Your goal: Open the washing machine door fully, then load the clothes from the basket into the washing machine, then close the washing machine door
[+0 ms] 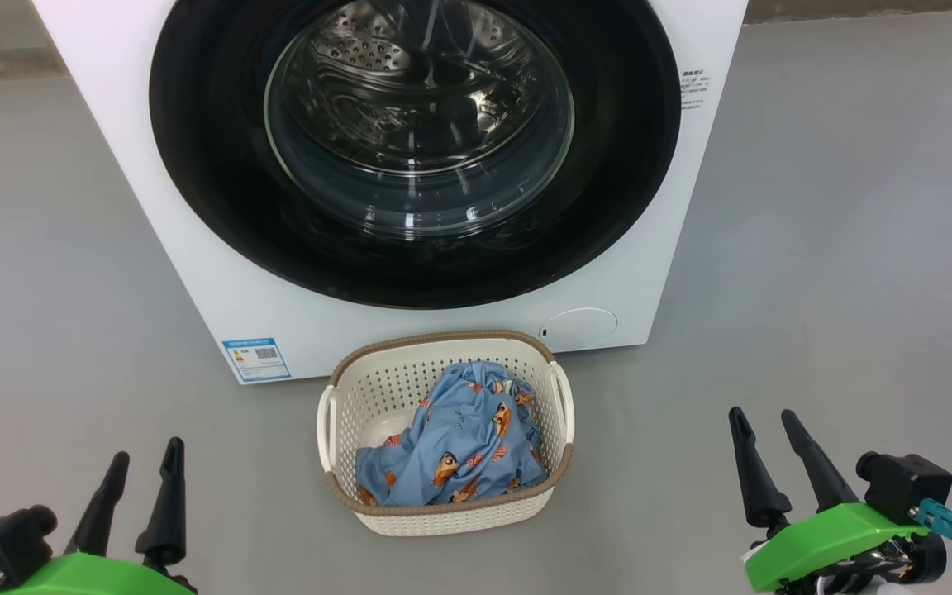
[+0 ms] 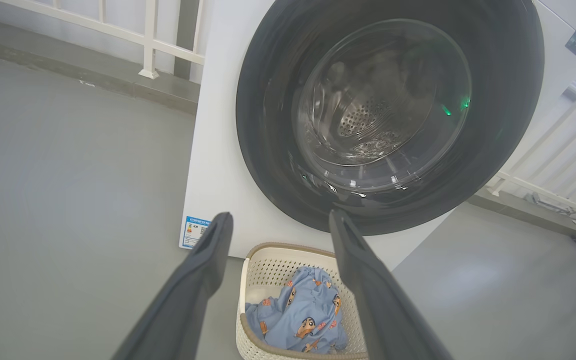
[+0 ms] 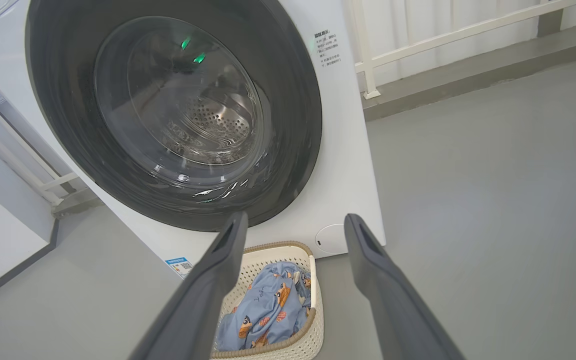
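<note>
The white washing machine [image 1: 195, 273] [image 2: 218, 165] [image 3: 348, 165] stands ahead on the floor. Its round black door [image 1: 220, 207] [image 2: 263, 150] [image 3: 293, 125] with the glass bowl window lies flat against the front, closed. In front of it sits the cream basket [image 1: 368, 388] [image 2: 268, 267] [image 3: 258, 260] holding the light-blue printed clothes [image 1: 459, 438] [image 2: 303, 320] [image 3: 263, 310]. My left gripper [image 1: 145, 463] [image 2: 278, 225] hangs open at the lower left, well short of the basket. My right gripper [image 1: 765, 421] [image 3: 293, 225] stands open at the lower right, also apart from it. Nothing lies between either pair of fingers.
Grey floor [image 1: 840, 248] stretches on both sides of the machine. White railings [image 2: 148, 45] [image 3: 418, 45] run along a raised kerb behind it. A blue label sticker [image 1: 256, 359] and a round white cap [image 1: 582, 327] mark the machine's lower front.
</note>
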Tool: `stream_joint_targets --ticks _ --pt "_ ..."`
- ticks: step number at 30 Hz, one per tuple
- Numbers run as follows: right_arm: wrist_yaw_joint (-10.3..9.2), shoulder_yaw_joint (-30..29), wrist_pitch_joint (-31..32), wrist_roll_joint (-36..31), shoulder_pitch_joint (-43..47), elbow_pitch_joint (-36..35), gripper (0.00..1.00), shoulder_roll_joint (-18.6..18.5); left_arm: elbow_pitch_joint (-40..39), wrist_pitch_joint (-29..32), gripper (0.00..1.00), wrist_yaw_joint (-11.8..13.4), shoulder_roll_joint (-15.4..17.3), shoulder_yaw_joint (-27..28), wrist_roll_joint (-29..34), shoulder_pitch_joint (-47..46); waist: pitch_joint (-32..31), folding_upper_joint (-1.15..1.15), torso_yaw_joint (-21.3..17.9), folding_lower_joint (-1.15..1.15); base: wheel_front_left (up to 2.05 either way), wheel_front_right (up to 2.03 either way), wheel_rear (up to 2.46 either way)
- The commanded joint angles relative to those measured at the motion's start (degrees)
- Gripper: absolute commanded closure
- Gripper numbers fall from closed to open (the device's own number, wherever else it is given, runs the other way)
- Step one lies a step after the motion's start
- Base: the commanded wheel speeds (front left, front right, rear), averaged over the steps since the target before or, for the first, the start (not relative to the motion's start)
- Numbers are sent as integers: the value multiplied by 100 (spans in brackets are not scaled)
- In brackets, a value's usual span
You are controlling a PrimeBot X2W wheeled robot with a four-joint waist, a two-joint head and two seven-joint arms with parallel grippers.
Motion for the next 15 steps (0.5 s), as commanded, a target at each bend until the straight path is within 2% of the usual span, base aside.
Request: stream_joint_targets --ticks 1,15 --pt "8 147 -106 -260 -289 -138 0 -58 -176 -91 0 -13 192 133 202 -230 -6 0 -1 0 0 0 0" --pt "9 179 -341 -1275 -406 -143 0 -69 -147 -330 0 -15 298 90 891 -247 -62 0 -12 0 0 0 0"
